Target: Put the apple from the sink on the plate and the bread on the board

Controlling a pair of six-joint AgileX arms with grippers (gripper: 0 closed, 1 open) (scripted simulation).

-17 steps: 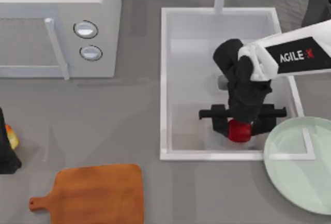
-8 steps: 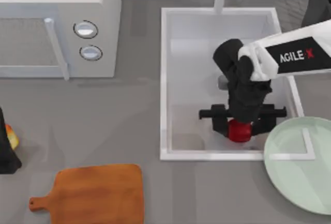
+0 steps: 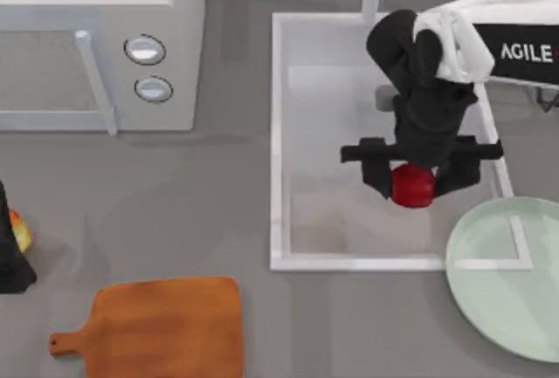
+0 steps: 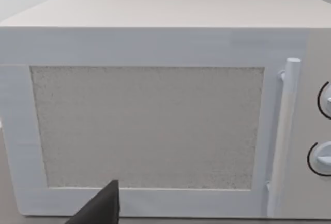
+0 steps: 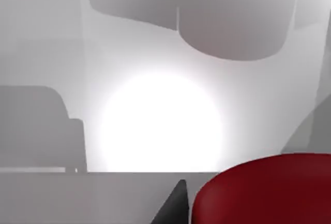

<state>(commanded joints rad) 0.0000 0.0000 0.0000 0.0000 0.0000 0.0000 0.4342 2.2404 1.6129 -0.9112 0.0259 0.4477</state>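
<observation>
**Operator:** Top view status: where is the small glossy red apple [image 3: 412, 185]?

**Technician:** It is clamped between the fingers of the right gripper [image 3: 412, 188], above the floor of the large white rectangular sink [image 3: 278, 134], near the basin's right side. The right wrist view shows the apple [image 5: 264, 190] close under the camera.

**Operator:** And the next step?

**Technician:** Judged: carry it to the large round pale green plate [image 3: 515, 308], just beside the sink's lower right corner. Clear the raised rim first, then lower near the plate's middle and release low so the fruit does not roll.

**Operator:** Left side?

**Technician:** The left gripper [image 3: 10, 256] is parked at the table's left edge beside the golden-yellow chunk of bread [image 3: 19, 231]; its finger state cannot be judged. The orange-brown wooden board [image 3: 162, 326] is bare.
</observation>
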